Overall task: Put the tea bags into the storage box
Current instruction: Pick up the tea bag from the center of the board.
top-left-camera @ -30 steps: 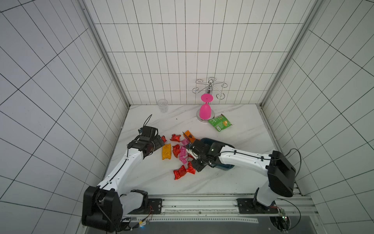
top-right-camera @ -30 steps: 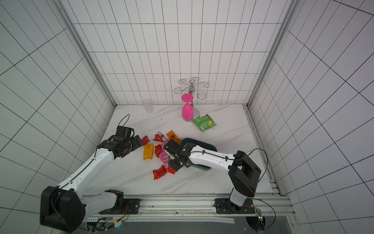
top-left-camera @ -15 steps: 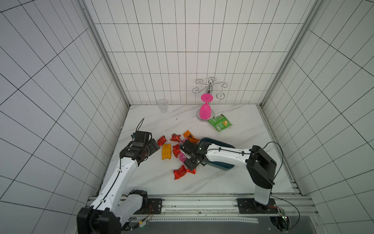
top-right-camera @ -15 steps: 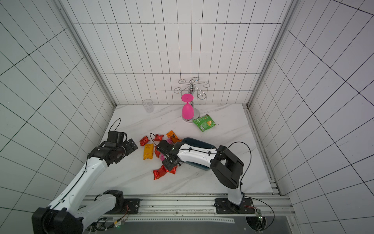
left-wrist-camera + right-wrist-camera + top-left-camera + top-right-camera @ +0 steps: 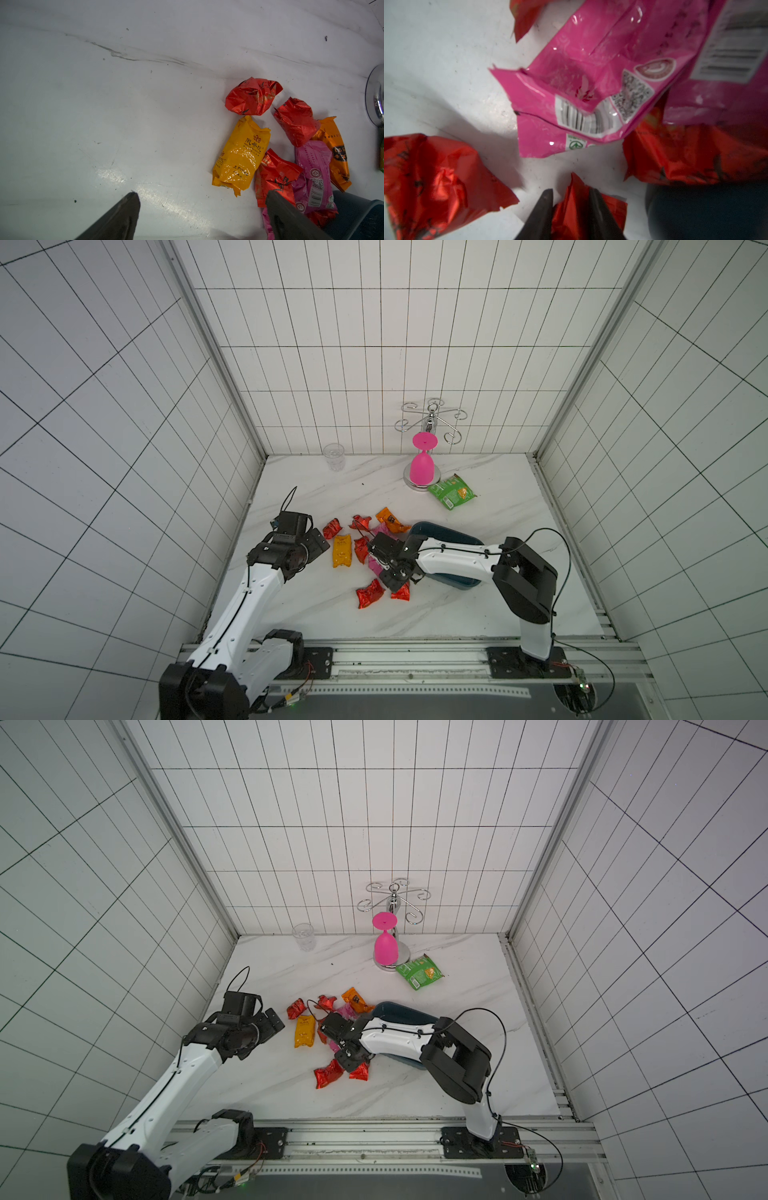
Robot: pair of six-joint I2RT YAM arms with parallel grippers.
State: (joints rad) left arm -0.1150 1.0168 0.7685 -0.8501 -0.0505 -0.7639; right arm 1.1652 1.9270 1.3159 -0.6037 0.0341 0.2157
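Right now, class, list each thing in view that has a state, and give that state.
Left fingers: open, empty.
Right fingers: closed on a red tea bag.
Storage box: open-topped, inside mostly hidden.
Other tea bags: loose, outside the box.
Tumbler: upright.
Pink goblet: upside down.
Green packet: lying flat.

Catalogue entry: left arm (image 5: 245,605) and right arm (image 5: 453,562), glossy white link shells, black joint housings, thin black cables (image 5: 547,529) looped outside, black base plates on a silver rail (image 5: 415,659); left gripper (image 5: 201,192) with dark wedge-shaped fingers (image 5: 118,216).
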